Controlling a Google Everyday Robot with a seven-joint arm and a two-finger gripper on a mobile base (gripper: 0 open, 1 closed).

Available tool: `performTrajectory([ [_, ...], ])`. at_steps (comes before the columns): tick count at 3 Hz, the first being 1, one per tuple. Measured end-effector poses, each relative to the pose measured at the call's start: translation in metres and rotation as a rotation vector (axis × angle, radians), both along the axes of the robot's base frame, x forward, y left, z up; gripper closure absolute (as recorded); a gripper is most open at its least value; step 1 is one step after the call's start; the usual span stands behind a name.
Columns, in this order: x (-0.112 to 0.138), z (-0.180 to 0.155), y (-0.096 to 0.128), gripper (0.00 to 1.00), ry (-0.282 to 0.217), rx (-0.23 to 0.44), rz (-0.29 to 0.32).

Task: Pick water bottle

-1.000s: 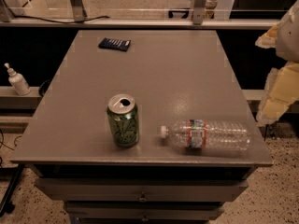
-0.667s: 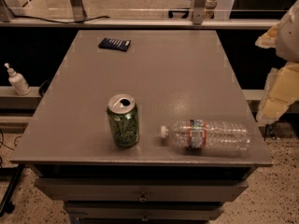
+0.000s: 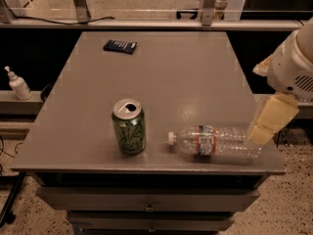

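Hand: cream-coloured, hangs tilted at the right edge of the counter, below the white arm housing; its lower tip overlaps the bottle's base end in this view, contact not determinable
Hand state: open
Drawer fronts: under the counter's front edge, shut
Water bottle: on its side at the front right of the counter, white cap pointing left, label band near mid-length, base toward the right edge
Green can: upright, front centre-left, near the bottle's cap but apart from it
Dark blue flat object: far left of the counter, well apart from both
White pump bottle: upright on a ledge off the counter's left side
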State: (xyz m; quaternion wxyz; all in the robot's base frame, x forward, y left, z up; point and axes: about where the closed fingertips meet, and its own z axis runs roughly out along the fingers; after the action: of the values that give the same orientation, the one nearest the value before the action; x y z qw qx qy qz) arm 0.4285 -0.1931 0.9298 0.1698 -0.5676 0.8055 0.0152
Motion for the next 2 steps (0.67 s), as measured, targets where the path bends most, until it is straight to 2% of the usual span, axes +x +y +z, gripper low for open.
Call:
performTrajectory([
  [2, -0.003, -0.060, 0.015, 0.00, 0.083, 0.087, -0.079],
])
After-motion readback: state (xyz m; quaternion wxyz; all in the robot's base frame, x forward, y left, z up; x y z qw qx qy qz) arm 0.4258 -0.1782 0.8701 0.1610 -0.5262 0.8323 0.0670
